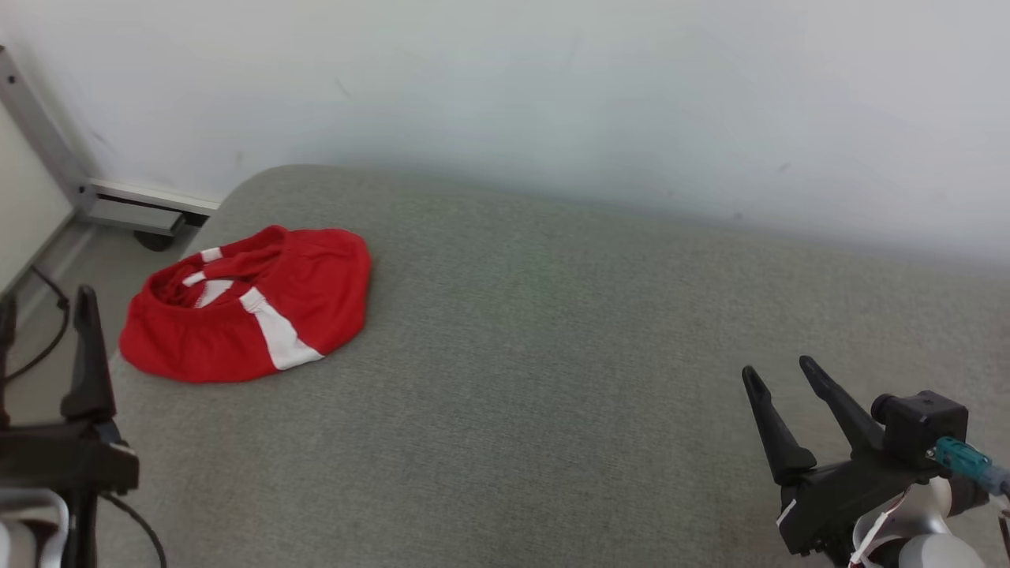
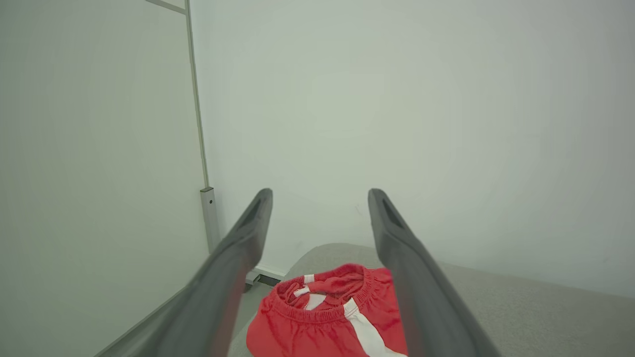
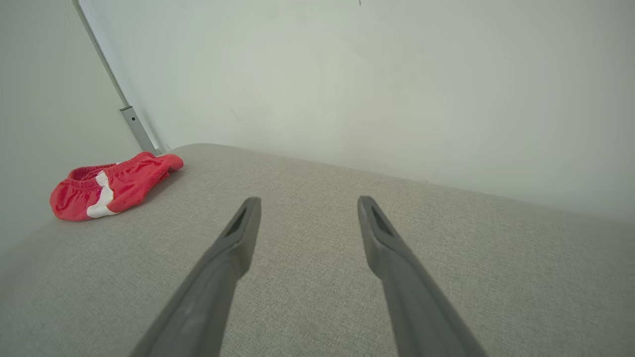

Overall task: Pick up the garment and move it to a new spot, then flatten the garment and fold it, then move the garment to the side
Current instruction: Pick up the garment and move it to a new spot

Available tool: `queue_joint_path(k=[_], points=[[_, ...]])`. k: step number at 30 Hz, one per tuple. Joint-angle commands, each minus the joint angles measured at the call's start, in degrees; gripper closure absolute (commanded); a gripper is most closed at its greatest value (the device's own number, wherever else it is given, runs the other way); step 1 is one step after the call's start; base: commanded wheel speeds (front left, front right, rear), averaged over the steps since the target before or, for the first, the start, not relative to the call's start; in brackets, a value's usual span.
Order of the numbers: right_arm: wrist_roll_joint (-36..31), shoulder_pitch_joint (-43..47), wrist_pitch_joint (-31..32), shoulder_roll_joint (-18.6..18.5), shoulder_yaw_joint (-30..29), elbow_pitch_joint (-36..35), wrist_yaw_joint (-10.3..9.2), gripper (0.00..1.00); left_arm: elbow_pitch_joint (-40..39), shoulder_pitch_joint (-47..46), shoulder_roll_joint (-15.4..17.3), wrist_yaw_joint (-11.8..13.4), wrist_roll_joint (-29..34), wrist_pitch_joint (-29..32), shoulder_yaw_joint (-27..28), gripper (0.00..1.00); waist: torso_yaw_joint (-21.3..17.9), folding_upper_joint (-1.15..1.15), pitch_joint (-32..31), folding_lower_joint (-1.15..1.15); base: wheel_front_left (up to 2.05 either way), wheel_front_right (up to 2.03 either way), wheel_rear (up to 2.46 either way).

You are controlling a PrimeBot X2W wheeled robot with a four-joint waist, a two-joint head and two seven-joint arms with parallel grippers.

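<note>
The garment (image 1: 252, 304) is a pair of red shorts with white stripes, lying bunched near the far left corner of the grey padded surface (image 1: 552, 355). It also shows low in the left wrist view as the garment (image 2: 322, 317) and far left in the right wrist view as the garment (image 3: 111, 186). My left gripper (image 1: 43, 304) stands open at the left edge, just short of the garment, nothing between its fingers (image 2: 248, 233). My right gripper (image 1: 781, 375) is open at the lower right, far from the garment, over bare surface.
A white wall (image 1: 592, 95) runs along the back of the surface. Left of the surface is a gap with floor, a grey metal frame (image 1: 118, 201) on a castor, and a dark cable (image 1: 47, 315). A pale panel (image 2: 89, 173) stands at the left.
</note>
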Motion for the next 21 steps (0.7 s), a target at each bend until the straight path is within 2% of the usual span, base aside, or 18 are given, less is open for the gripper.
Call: queue_joint_path(k=[1, 10, 17, 21], points=[[0.36, -0.93, 0.05, -0.64, -0.1, -0.34, -0.13, 0.0, 1.27, -2.28, 0.34, -0.67, -0.99, -0.16, 0.26, 0.0, -2.65, -0.01, 2.38, -0.01, 0.0, 0.0, 0.0], [1.64, -3.69, -0.43, -1.83, 1.06, -1.87, -0.13, 0.0, 14.8, -13.75, 0.8, -6.1, -4.46, -0.27, -0.48, 0.0, -6.89, -0.01, 6.87, -0.01, 0.0, 0.0, 0.0], [2.24, -5.8, -1.3, -2.11, 2.28, -2.17, -0.13, 0.0, 25.87, -20.11, 1.88, -8.23, -5.59, -0.26, -1.07, 0.0, -9.79, -0.01, 9.47, -0.01, 0.0, 0.0, 0.0], [2.35, -6.55, -1.59, -2.32, 2.73, -2.2, -0.13, 0.0, 29.68, -22.21, 2.32, -9.14, -6.17, 0.0, -1.74, 0.0, -10.64, -0.01, 10.31, -0.01, 0.0, 0.0, 0.0]])
